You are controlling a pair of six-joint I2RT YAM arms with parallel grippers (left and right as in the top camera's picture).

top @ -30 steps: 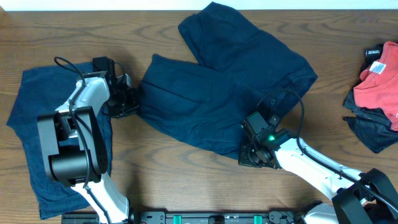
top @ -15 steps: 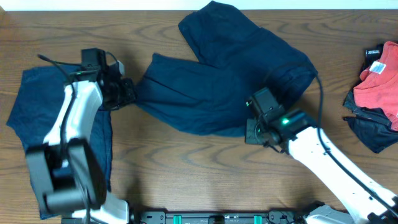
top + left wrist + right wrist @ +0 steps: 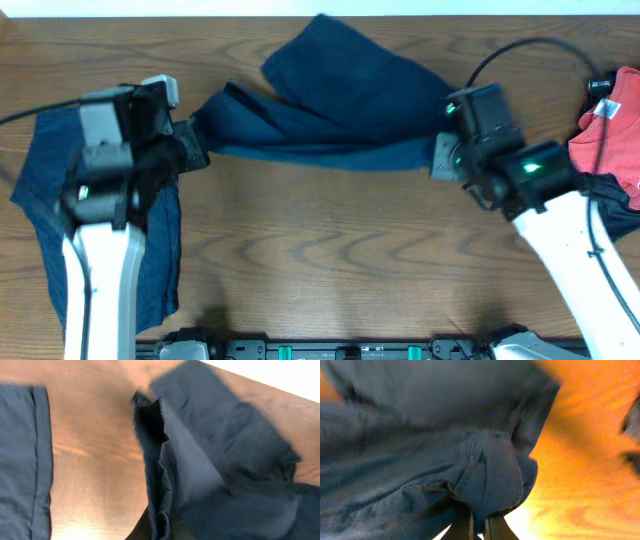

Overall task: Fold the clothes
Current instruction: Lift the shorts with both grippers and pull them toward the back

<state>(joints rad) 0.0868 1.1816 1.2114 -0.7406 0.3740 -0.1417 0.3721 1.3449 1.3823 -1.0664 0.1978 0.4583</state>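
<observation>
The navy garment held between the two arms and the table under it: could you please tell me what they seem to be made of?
The navy garment looks like woven cotton-type cloth, matte: it creases softly and shows a stitched hem. The table looks like wood or wood-look laminate, with brown grain and a slight sheen.

Left arm [image 3: 100,265] at 9 o'clock, right arm [image 3: 565,220] at 3 o'clock; left gripper [image 3: 196,150] and right gripper [image 3: 440,158] face inward, each clamped on the navy garment [image 3: 330,110].
</observation>
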